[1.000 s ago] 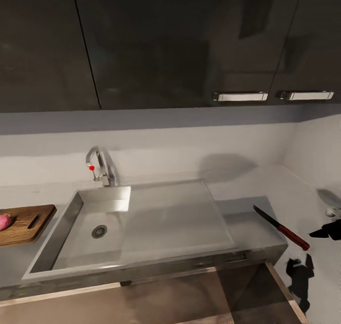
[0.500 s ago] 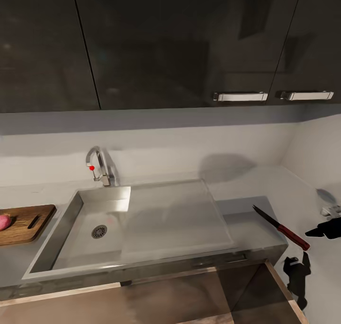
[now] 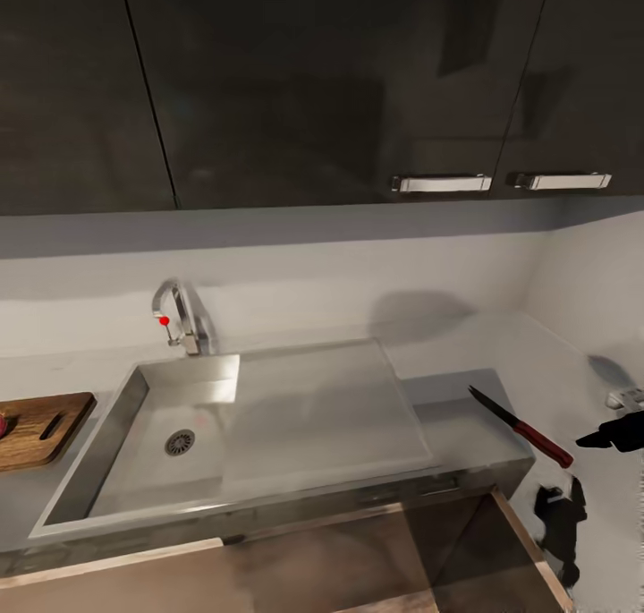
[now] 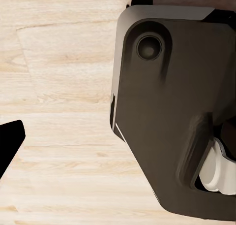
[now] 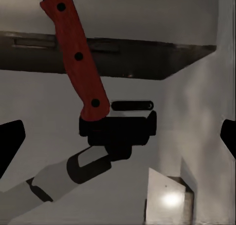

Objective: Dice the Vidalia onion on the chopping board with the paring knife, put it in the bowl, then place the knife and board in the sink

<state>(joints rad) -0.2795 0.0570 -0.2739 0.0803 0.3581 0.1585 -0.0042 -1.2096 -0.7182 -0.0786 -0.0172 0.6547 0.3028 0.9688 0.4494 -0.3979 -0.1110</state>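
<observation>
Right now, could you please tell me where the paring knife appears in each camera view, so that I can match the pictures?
Head view: the paring knife lies at lower right on the countertop, right of the sink.
Right wrist view: its red handle runs from the top edge toward the middle.
Left wrist view: this one looks at wooden floor and a dark robot part.
Shared landmark: the grey countertop under the knife.

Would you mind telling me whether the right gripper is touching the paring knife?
Apart. In the right wrist view, the open right gripper's fingertips sit wide at the edges, with the paring knife's red handle lying ahead of them, ungrasped.
</observation>
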